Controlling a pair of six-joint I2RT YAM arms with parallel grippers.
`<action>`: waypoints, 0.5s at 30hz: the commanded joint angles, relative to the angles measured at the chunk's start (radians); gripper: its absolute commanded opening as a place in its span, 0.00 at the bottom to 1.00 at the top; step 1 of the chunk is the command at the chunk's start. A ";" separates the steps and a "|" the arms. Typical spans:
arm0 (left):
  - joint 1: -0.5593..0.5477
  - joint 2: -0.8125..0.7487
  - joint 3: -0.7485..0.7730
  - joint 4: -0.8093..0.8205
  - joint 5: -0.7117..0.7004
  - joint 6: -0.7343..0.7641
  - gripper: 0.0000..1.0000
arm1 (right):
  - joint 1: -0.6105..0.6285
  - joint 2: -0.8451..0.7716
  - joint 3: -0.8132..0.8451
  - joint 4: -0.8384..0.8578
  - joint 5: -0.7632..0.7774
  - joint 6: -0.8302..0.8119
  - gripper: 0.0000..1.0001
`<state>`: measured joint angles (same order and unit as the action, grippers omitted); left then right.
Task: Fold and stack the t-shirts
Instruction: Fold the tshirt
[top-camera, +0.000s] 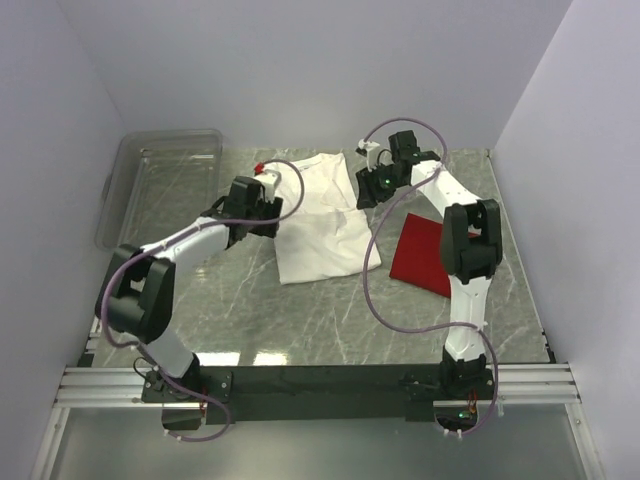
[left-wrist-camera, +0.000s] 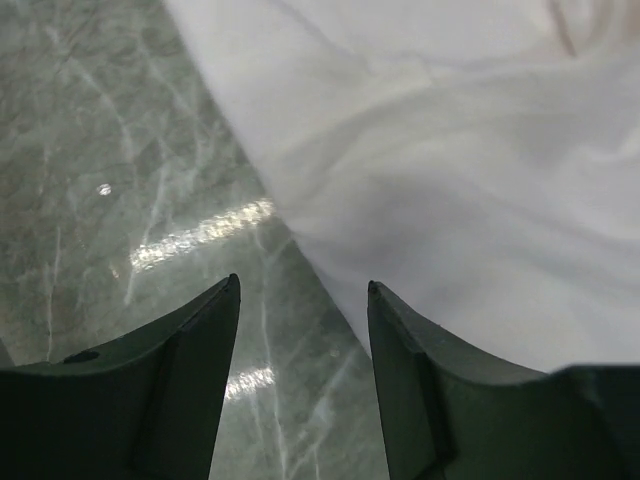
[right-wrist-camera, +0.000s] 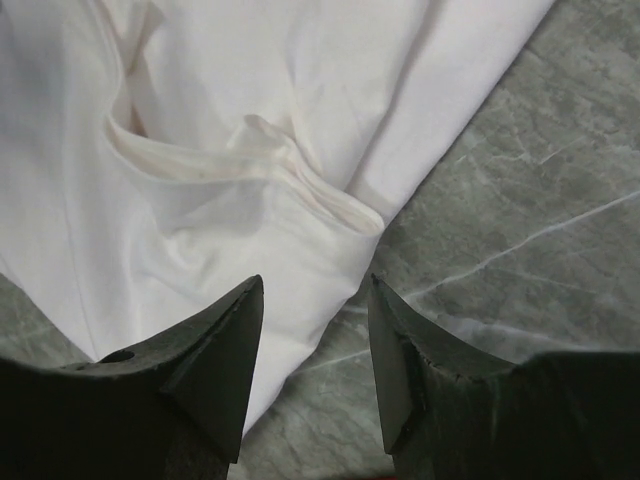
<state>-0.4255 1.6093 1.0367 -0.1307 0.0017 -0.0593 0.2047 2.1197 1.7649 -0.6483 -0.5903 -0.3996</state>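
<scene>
**A:** Where is the large white cloth t-shirt (top-camera: 318, 215)?

**B:** It lies toward the far middle of the grey marbled bench (top-camera: 300, 310). It is partly folded into a rumpled, roughly rectangular shape. A small red part of the left tool shows at its far left corner.

**A:** And the plain red cloth t-shirt (top-camera: 425, 255)?

**B:** It lies flat on the bench to the right of the white one, with bare bench between them. The right arm crosses above it and hides its right side.

**A:** What about the left tool (left-wrist-camera: 303, 285)?

**B:** Released. Its two dark fingers stand apart with nothing between them, at the white shirt's left edge. One finger is over bare bench and the other is in front of the cloth. I cannot tell whether either touches it.

**A:** And the right tool (right-wrist-camera: 315, 282)?

**B:** Also released, with its fingers spread and holding nothing. It is at the far right side of the white shirt. Its wrist view shows a wrinkled seam ridge, with the cloth's edge running down between the fingers and bare bench to the right.

**A:** Anything else?

**B:** A clear plastic rectangular bin (top-camera: 160, 180) sits at the far left corner, left of the white shirt and not touching it.
</scene>
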 joint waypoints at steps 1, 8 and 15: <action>0.047 0.044 0.071 0.017 0.006 -0.141 0.59 | -0.001 0.023 0.086 -0.031 0.017 0.076 0.53; 0.083 0.162 0.151 0.017 0.038 -0.178 0.56 | 0.001 0.121 0.180 -0.066 0.049 0.116 0.52; 0.091 0.219 0.187 0.011 0.055 -0.185 0.56 | -0.001 0.171 0.219 -0.100 0.058 0.110 0.52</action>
<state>-0.3405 1.8153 1.1824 -0.1383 0.0307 -0.2234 0.2050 2.2757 1.9415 -0.7162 -0.5415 -0.3027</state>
